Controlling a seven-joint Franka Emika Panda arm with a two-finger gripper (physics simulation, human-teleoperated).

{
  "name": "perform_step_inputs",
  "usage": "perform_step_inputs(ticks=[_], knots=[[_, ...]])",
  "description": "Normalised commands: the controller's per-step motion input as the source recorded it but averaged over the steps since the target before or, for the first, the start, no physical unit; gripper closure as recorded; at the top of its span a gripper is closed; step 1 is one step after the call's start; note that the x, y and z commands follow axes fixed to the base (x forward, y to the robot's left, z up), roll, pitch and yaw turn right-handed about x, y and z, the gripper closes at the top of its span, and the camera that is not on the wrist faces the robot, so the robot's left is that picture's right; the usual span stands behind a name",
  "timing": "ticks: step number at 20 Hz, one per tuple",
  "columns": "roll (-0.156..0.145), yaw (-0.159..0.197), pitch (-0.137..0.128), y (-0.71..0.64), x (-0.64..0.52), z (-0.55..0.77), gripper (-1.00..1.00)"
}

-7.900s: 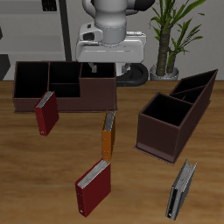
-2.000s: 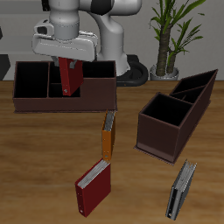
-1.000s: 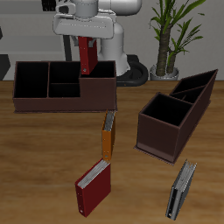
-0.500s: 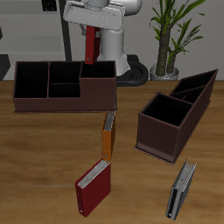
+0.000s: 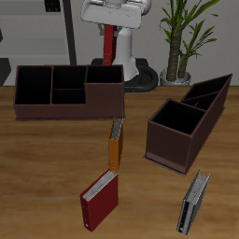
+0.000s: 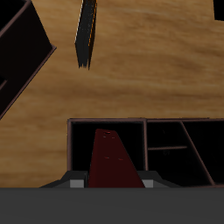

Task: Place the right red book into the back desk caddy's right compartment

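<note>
My gripper (image 5: 110, 28) is shut on the right red book (image 5: 109, 47), a slim crimson hardcover that hangs upright, well above the table. The back desk caddy (image 5: 56, 105) is a long, low dark-brown box seen broadside below it. Its right compartment (image 5: 105, 75) is the large square end section, and it is empty. The book hangs above and slightly behind this section. In the wrist view the book (image 6: 112, 157) runs down from the gripper (image 6: 109, 181) over the large section (image 6: 83, 144), with the small sections (image 6: 179, 149) beside it.
A second brown caddy (image 5: 187, 117) stands at an angle. An orange book (image 5: 115, 143) stands in front of the back caddy and also shows in the wrist view (image 6: 86, 31). Another red book (image 5: 98, 199) and a dark grey book (image 5: 193, 203) are near the front edge. A plant (image 5: 182, 37) is at the back.
The gripper has lifted the red book from the table, carried it along the back caddy from the small sections to above the large end section, and raised it higher.
</note>
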Motion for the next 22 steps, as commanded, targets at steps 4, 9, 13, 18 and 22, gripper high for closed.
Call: perform_step_inputs(ticks=[4,9,13,18,22], knots=[[-0.001,0.005,0.016,0.01,0.03,-0.08,1.0],[-0.025,-0.001,0.012,-0.13,0.09,-0.05,1.0],[-0.019,-0.022,0.029,-0.08,0.06,-0.14,1.0],[0.019,-0.003,0.041,0.06,0.04,-0.21,1.0],[0.01,0.016,0.037,0.05,0.04,-0.24,1.0]])
